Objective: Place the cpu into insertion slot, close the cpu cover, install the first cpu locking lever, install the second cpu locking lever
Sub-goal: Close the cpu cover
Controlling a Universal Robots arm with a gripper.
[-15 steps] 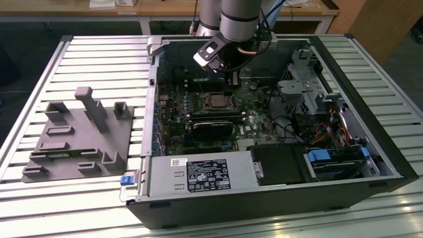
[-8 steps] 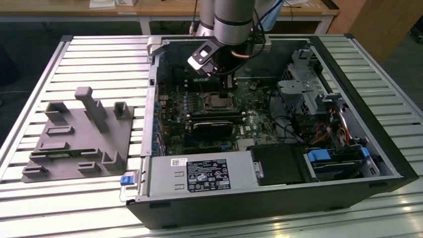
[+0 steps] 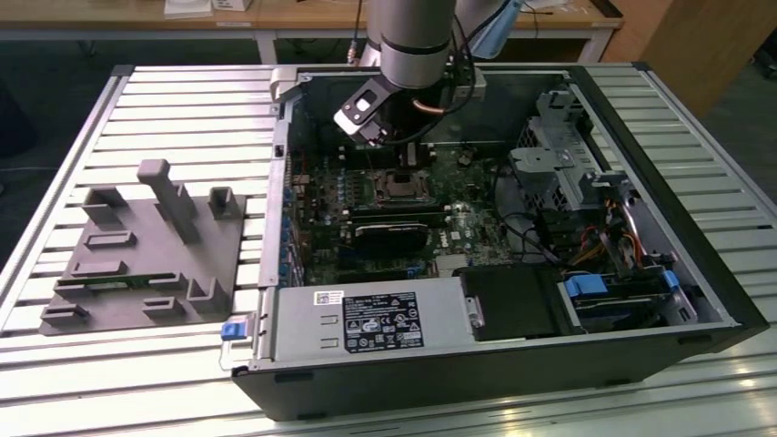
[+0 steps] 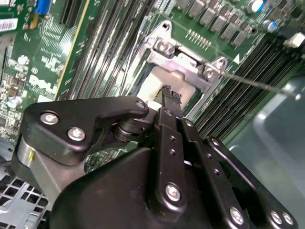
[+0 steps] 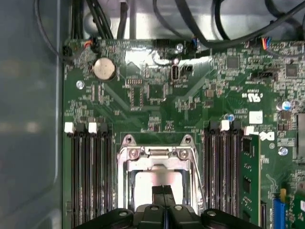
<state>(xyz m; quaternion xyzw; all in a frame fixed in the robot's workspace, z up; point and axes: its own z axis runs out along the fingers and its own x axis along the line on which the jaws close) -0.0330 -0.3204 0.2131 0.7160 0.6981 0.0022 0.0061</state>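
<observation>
Grey plastic tray [image 3: 146,264] lies on the exterior view's left, on the slatted metal table [image 3: 73,364]. In the middle of that view sits the open computer case [image 3: 510,373]. The arm [image 3: 413,36] comes down into it from the top middle.

In both wrist views the gripper [image 5: 163,190] hangs right over the socket on the green board [image 5: 157,95]. Its two black fingers are pressed together with nothing between them. The cpu [image 5: 145,183] lies flat in the socket, shiny side up. It is not quite square, so one side is longer. The cpu cover [image 5: 155,164] lies flat around it like a frame. A thin locking lever [image 4: 252,82] sticks out on a slant from one socket corner.
</observation>
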